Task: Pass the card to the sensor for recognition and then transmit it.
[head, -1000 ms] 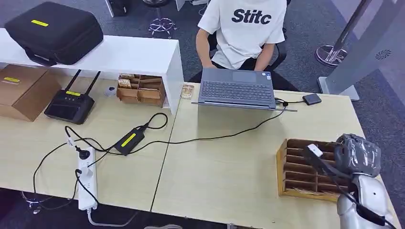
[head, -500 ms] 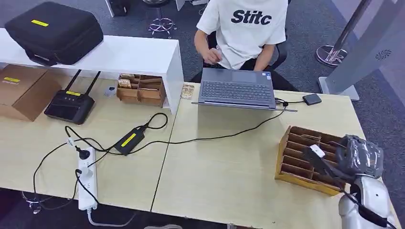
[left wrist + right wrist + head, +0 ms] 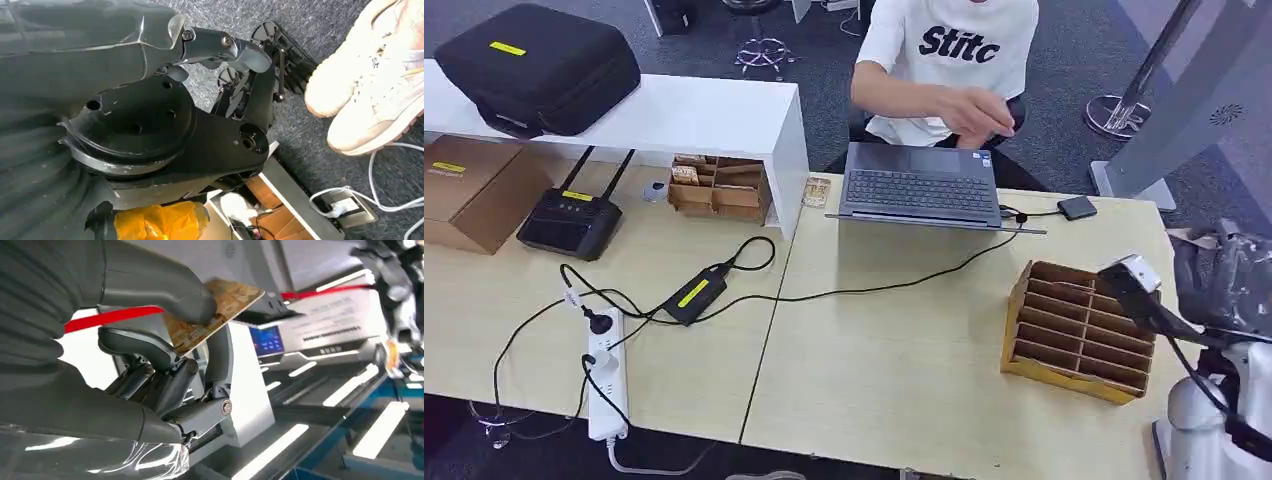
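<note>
A: What was the condition of the fingers (image 3: 145, 347) on the right hand (image 3: 1224, 275)?

B: Thumb and fingers were pinching the card (image 3: 215, 315), tan and patterned, lifted off the surface (image 3: 904, 340) at its right end, beside the wooden slotted rack (image 3: 1074, 335).

A: And the left hand?

B: How far its fingers were bent could not be made out, but they held nothing; the wrist picture faced the carpet and a pair of pale shoes (image 3: 370, 85).

A: Surroundings?

B: A person in a white shirt (image 3: 959, 55) sat behind an open laptop (image 3: 919, 190), one arm raised above it. A cable (image 3: 874, 290) crossed the surface.
</note>
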